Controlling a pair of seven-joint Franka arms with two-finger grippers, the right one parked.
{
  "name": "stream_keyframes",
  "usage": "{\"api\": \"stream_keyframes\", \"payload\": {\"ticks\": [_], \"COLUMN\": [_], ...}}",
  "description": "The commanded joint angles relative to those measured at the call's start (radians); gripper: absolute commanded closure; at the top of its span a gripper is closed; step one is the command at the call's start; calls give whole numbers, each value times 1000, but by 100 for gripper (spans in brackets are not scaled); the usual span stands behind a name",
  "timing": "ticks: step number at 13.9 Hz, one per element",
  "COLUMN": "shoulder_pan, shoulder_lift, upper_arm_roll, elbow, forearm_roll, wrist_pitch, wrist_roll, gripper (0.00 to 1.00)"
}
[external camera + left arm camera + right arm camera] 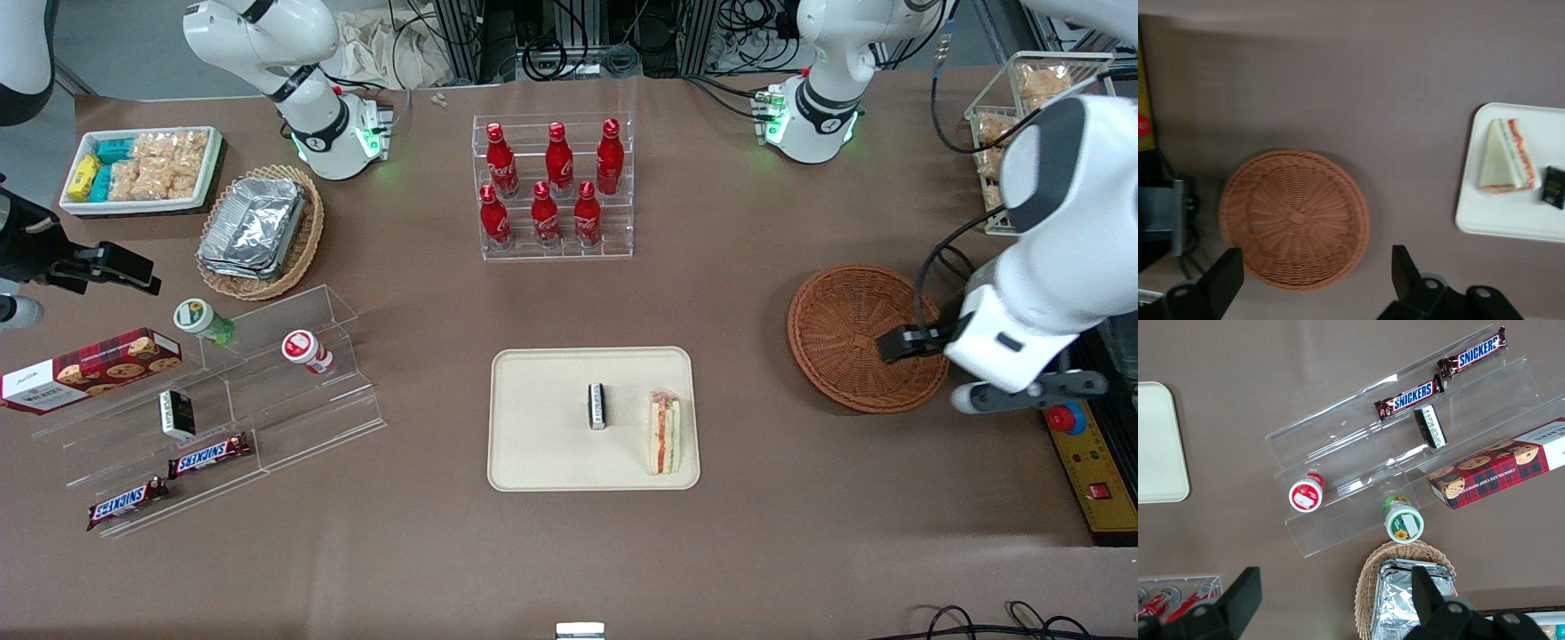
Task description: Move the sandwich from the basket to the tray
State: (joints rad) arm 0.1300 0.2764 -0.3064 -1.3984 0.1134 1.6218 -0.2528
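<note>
Wicker basket (867,338) sits empty; the sandwich (664,433) already lies on the tray (542,453), near the edge toward the working arm, beside a small dark packet (597,405). Your gripper (1315,277) hovers above the basket, fingers spread and holding nothing. Judgement: placement done, so lift clear, keep away from the tray, and don't nudge the basket rim.

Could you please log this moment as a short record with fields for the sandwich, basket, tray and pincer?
sandwich: lying on the tray, near the edge toward the working arm's end
basket: empty, on the table beside the tray
tray: also holds a small dark packet
pincer: open, holding nothing, above the basket
task state: sandwich already on the tray
</note>
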Motion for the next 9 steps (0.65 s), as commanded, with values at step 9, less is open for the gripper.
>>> {"api": "stream_keyframes", "payload": {"ticks": [9], "shoulder_pan": [79], "shoulder_lift": [-71], "upper_arm_roll": [-14], "elbow": [-67], "forearm_roll": [71], "wrist_pitch": [0], "wrist_roll": [136], "gripper": [1]}}
